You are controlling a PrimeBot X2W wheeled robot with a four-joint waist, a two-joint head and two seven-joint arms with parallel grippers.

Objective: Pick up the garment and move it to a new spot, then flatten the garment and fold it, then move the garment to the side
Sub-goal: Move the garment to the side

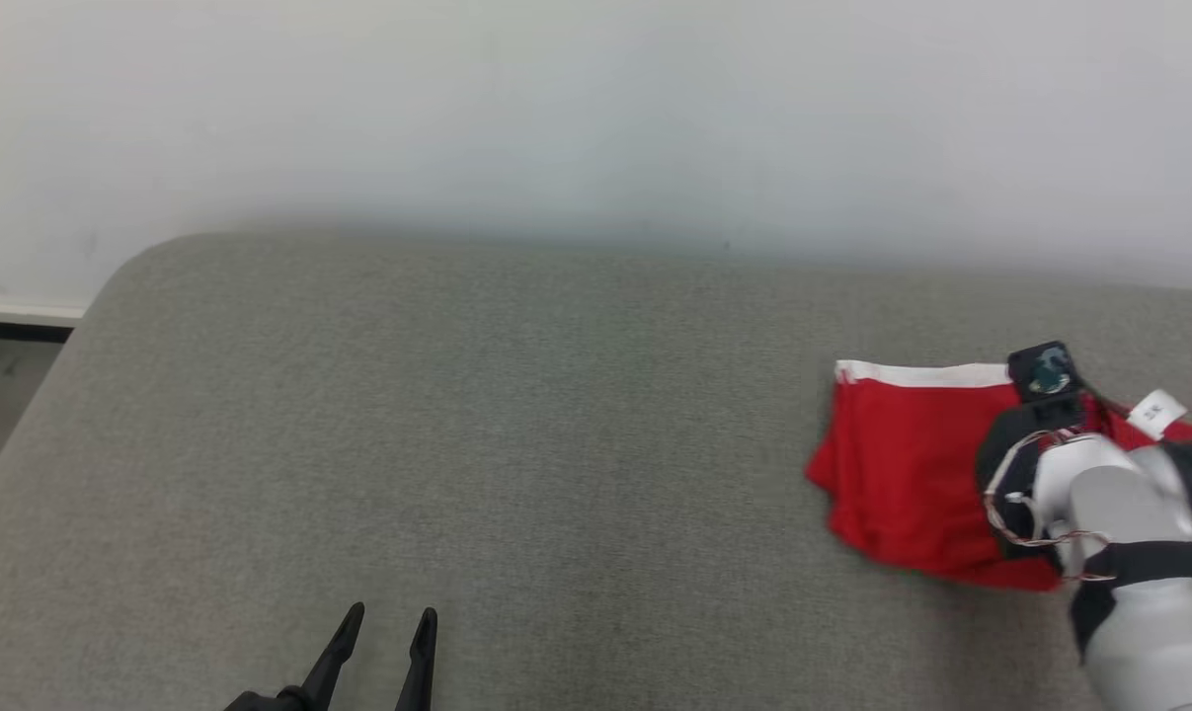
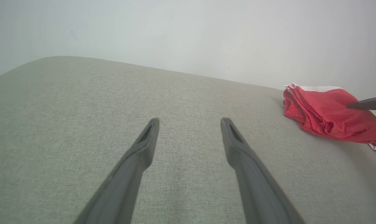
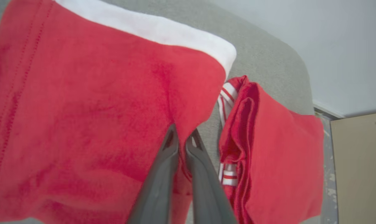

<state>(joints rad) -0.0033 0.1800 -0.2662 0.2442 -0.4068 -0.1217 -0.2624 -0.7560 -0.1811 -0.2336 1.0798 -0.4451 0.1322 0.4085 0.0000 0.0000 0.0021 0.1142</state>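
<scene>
The garment (image 1: 902, 464) is red with a white band, folded and carried over the grey cushion (image 1: 516, 434) at the right. My right gripper (image 3: 182, 132) is shut on an edge of the garment (image 3: 97, 109), the red cloth pinched between its two fingertips. In the head view the right arm's wrist (image 1: 1050, 464) covers part of the cloth. My left gripper (image 1: 390, 624) hovers open near the front edge, far left of the garment (image 2: 328, 115), with nothing between its fingers (image 2: 144, 146).
A pale wall (image 1: 596, 109) rises behind the cushion. The cushion's rounded left corner (image 1: 131, 276) drops to a floor strip. A beige panel (image 3: 359, 168) stands past the cushion's right end. A white label (image 1: 1156, 412) sticks out of the cloth.
</scene>
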